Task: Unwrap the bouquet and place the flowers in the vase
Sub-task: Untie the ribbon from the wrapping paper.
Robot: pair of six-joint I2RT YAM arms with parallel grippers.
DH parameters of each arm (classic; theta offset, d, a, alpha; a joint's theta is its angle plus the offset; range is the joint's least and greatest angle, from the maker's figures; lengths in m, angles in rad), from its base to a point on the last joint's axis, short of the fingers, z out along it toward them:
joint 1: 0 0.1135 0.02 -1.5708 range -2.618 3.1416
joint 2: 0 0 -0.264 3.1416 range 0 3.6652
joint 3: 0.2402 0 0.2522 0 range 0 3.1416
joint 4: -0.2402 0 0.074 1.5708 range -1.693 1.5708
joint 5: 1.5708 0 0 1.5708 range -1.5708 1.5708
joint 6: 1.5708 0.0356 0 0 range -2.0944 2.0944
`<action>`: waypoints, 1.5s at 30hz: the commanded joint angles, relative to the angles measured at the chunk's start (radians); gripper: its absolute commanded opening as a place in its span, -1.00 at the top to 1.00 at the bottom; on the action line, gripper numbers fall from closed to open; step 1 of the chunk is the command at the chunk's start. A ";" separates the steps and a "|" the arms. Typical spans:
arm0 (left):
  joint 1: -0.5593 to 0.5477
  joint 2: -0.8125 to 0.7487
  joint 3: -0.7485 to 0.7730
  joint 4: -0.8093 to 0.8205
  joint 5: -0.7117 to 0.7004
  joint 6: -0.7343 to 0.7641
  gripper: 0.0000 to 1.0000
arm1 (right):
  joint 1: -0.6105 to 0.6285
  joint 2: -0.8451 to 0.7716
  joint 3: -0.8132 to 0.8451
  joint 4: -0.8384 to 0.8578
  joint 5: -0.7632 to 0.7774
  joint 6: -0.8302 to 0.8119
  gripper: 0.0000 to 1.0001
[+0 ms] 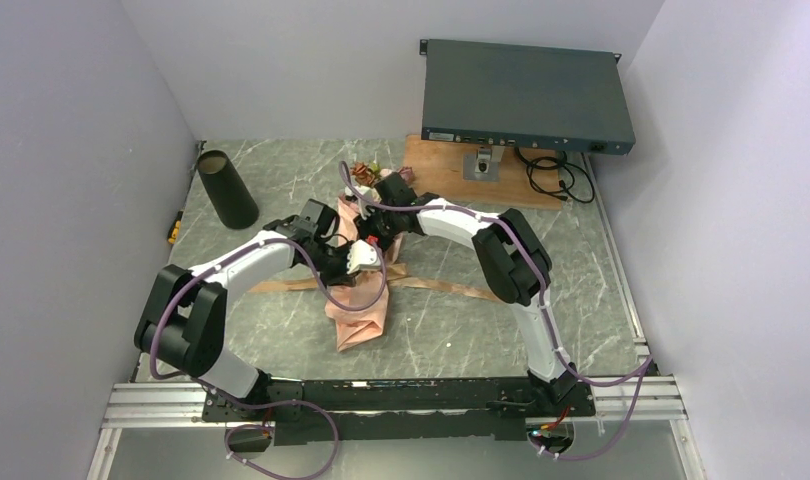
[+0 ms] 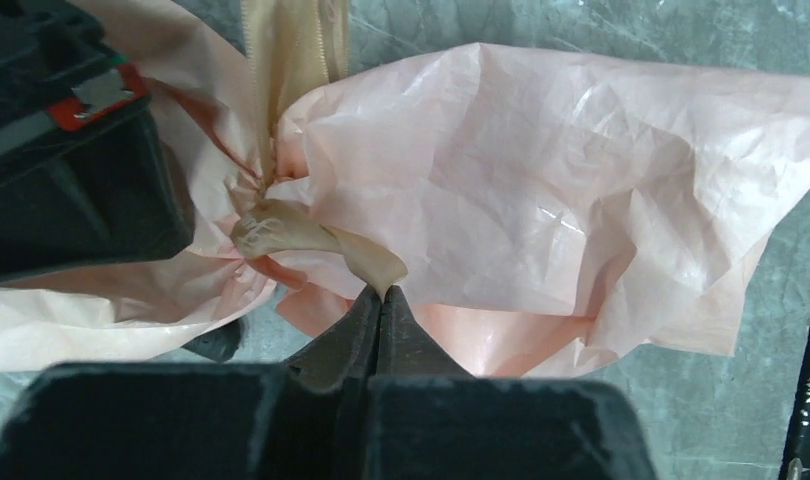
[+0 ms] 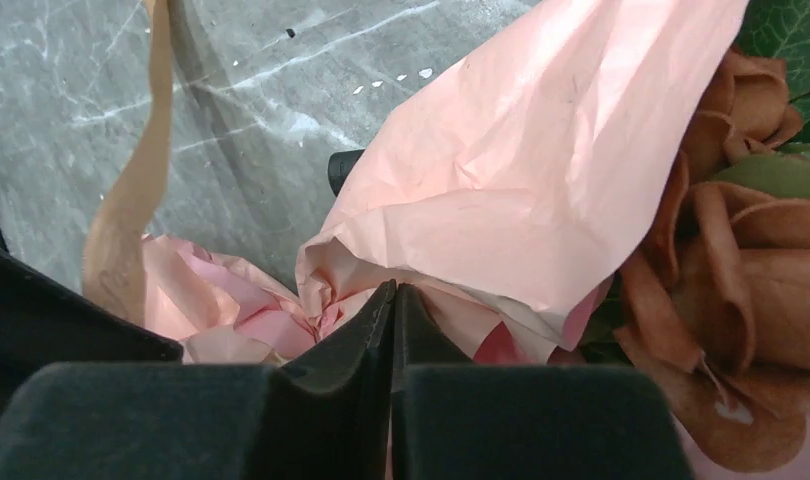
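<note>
My left gripper (image 2: pixel 382 297) pinches the tan ribbon (image 2: pixel 326 242). My right gripper (image 3: pixel 394 295) pinches the pink paper (image 3: pixel 521 170) around the roses (image 3: pixel 751 270). The black vase (image 1: pixel 227 190) stands apart.

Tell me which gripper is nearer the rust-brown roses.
Right. The right gripper is shut on the pink paper directly beside the rust-brown roses; the left gripper pinches the tan ribbon farther down the wrap, with no blooms in its wrist view.

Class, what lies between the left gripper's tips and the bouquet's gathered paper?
A twist of tan ribbon, pinched in the left gripper and running to the gathered paper of the bouquet. The left wrist view shows it.
</note>
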 commanded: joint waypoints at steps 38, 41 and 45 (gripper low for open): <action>-0.041 -0.055 0.157 0.197 0.086 -0.148 0.29 | 0.002 0.089 -0.042 0.018 0.086 -0.089 1.00; -0.057 -0.008 0.159 0.251 0.091 -0.153 0.28 | 0.002 0.088 -0.043 0.020 0.087 -0.084 1.00; -0.069 0.032 0.172 0.250 0.112 -0.130 0.19 | 0.002 0.086 -0.046 0.021 0.087 -0.077 1.00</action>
